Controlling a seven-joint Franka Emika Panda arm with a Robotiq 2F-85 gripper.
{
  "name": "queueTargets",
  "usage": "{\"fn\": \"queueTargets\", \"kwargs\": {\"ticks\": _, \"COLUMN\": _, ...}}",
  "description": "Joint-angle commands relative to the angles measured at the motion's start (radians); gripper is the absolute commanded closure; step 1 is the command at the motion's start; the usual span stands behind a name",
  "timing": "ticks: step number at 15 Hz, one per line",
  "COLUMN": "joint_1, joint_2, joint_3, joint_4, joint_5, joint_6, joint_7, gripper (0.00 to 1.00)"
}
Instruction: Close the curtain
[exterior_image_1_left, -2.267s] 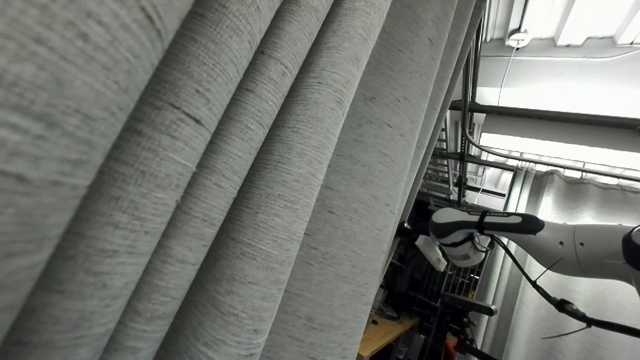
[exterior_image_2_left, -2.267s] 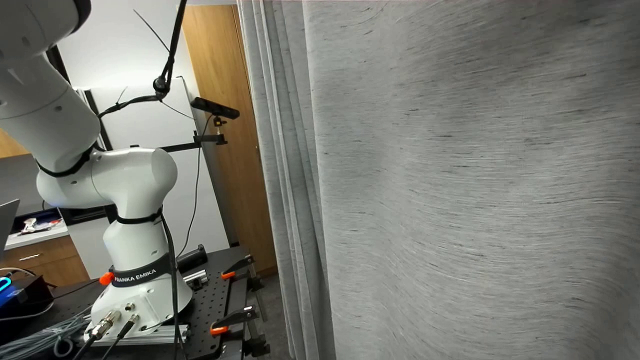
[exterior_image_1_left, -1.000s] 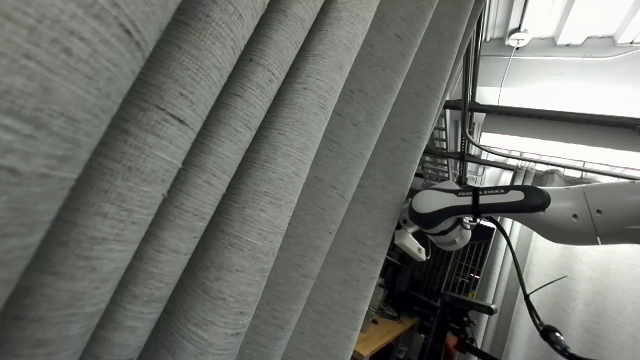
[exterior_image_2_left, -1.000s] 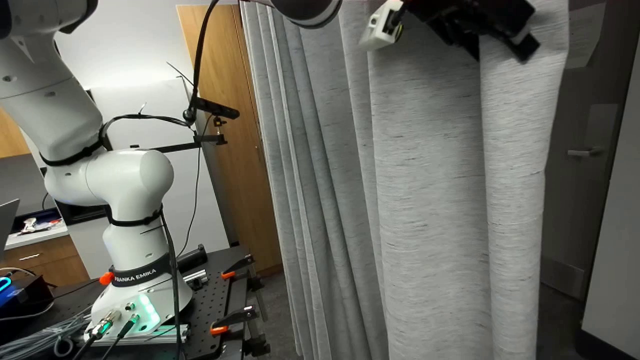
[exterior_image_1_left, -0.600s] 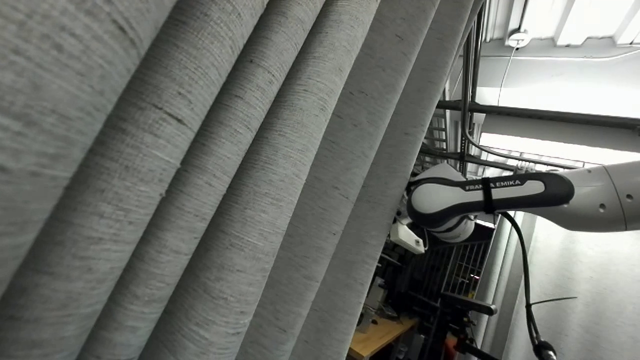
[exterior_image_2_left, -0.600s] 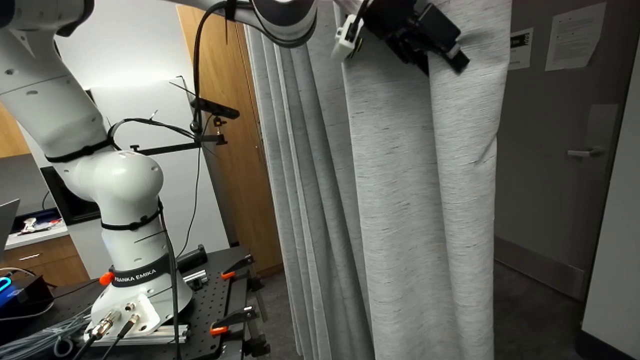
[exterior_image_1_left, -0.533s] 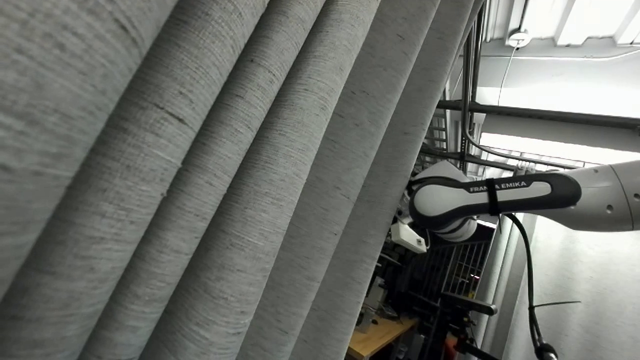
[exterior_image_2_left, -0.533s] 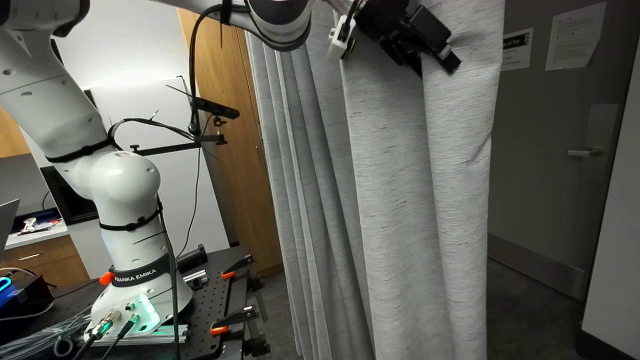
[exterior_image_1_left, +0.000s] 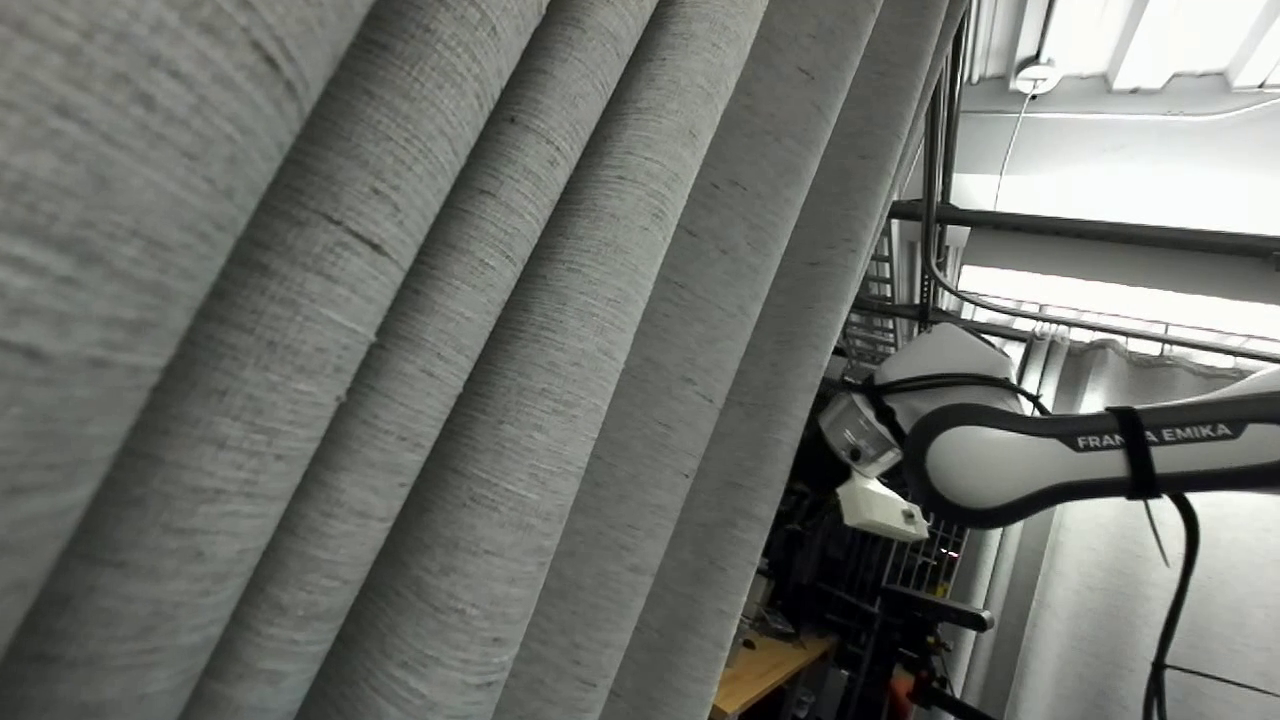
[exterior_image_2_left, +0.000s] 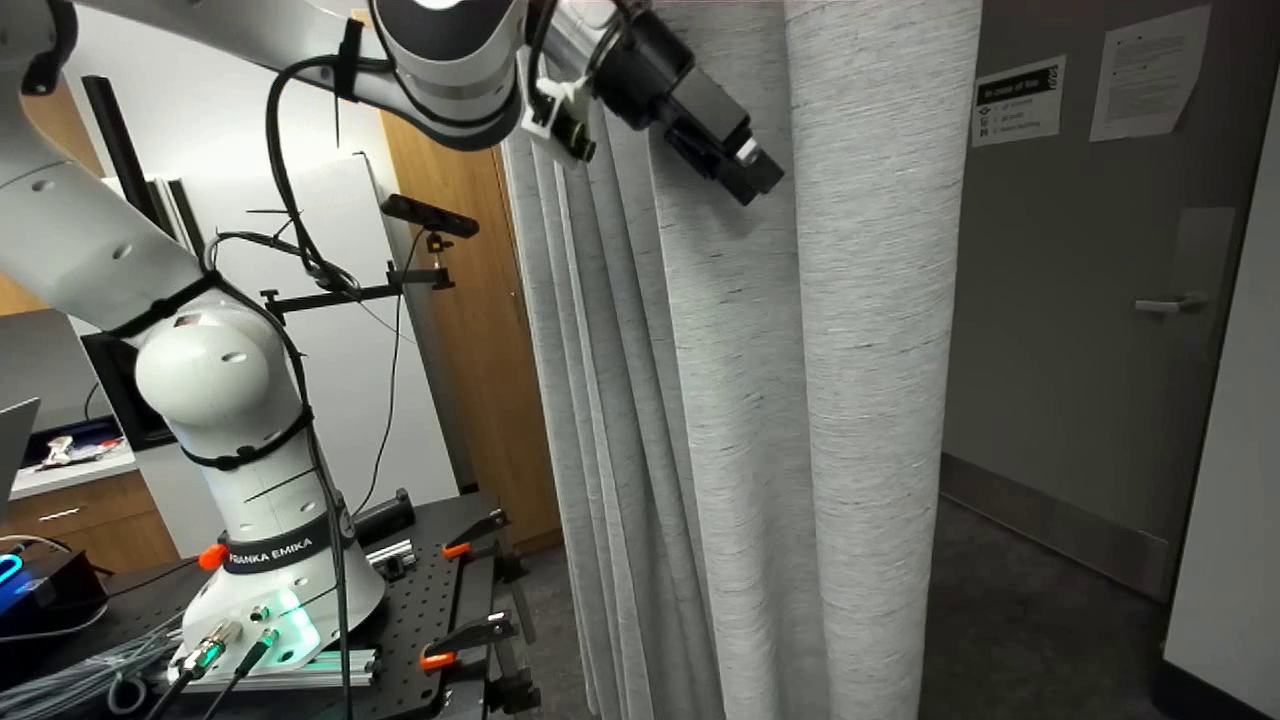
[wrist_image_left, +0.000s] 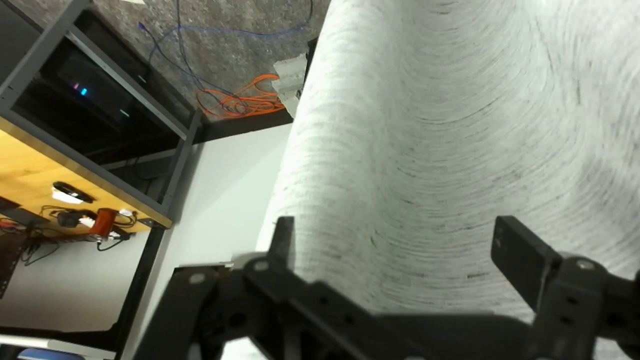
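The light-grey curtain (exterior_image_2_left: 740, 450) hangs in deep pleats beside the arm, and its broad folds (exterior_image_1_left: 470, 350) fill much of another exterior view. Its right-hand fold (exterior_image_2_left: 880, 300) ends short of a dark door. My gripper (exterior_image_2_left: 755, 185) points down and right in front of the fabric, near the top of that view. Seen from the wrist, the gripper (wrist_image_left: 394, 227) is open, its two dark fingers (wrist_image_left: 525, 262) far apart. Pleated curtain cloth (wrist_image_left: 435, 165) spans the background behind the gap. Nothing is gripped; whether the fingers touch the cloth I cannot tell.
A dark door (exterior_image_2_left: 1070, 380) with notices stands beyond the curtain. Near the arm base are a black mounting table (exterior_image_2_left: 430, 590) with clamps and a camera (exterior_image_2_left: 430, 215) on a bracket. The wrist view shows a wooden desk (wrist_image_left: 30, 165) and orange cable (wrist_image_left: 245, 102) on the floor.
The arm has come into view and pulled back leftward and lower, away from the fold. The curtain's free edge has shifted left, exposing more of the door. The jaws have opened wider.
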Motion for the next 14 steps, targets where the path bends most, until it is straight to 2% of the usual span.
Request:
{"fn": "queueTargets", "kwargs": {"ticks": 1, "joint_1": -0.273, "joint_2": -0.1, "joint_3": 0.25, "joint_4": -0.171, "joint_5": 0.108, "joint_6": 0.02, "joint_7": -0.027, "gripper": 0.0}}
{"fn": "queueTargets", "kwargs": {"ticks": 4, "joint_1": -0.404, "joint_2": -0.135, "joint_3": 0.408, "joint_4": -0.242, "joint_5": 0.216, "joint_6": 0.013, "joint_7": -0.033, "gripper": 0.0}}
{"fn": "queueTargets", "kwargs": {"ticks": 6, "joint_1": -0.454, "joint_2": -0.15, "joint_3": 0.483, "joint_4": -0.27, "joint_5": 0.267, "joint_6": 0.012, "joint_7": -0.019, "gripper": 0.0}}
{"fn": "queueTargets", "kwargs": {"ticks": 7, "joint_1": -0.463, "joint_2": -0.095, "joint_3": 0.484, "joint_4": -0.226, "joint_5": 0.287, "joint_6": 0.015, "joint_7": -0.058, "gripper": 0.0}}
{"fn": "queueTargets", "kwargs": {"ticks": 9, "joint_1": -0.484, "joint_2": -0.109, "joint_3": 0.52, "joint_4": -0.246, "joint_5": 0.301, "joint_6": 0.012, "joint_7": -0.05, "gripper": 0.0}}
{"fn": "queueTargets", "kwargs": {"ticks": 14, "joint_1": -0.491, "joint_2": -0.115, "joint_3": 0.525, "joint_4": -0.252, "joint_5": 0.301, "joint_6": 0.012, "joint_7": -0.049, "gripper": 0.0}}
